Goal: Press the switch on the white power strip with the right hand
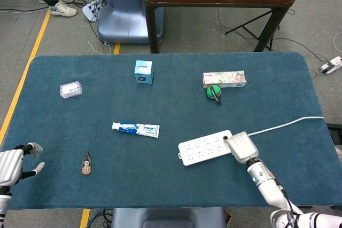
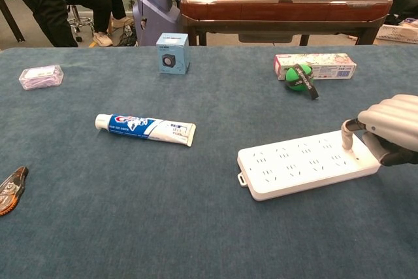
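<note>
The right hand [image 2: 390,129] is curled over the cable end of the strip [image 2: 305,164], one fingertip [image 2: 347,140] planted on it, gripping nothing; the switch is hidden beneath; the strip lies near the table's [image 1: 64,126] front right; the toothpaste [image 2: 145,128] lettering reads Crest; the left hand [image 1: 15,163], cut off at the edge, is spread and empty.

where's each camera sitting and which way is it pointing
Head view: high above the near table edge, looking steeply down on the blue table; shows the left hand at lower left and the right hand and forearm at the white power strip.
Chest view: lower, but well above the table, looking forward across it toward the wooden table beyond; only the right hand shows, a fingertip down on the strip's right end.
Shared: the strip, toothpaste, right hand.
</note>
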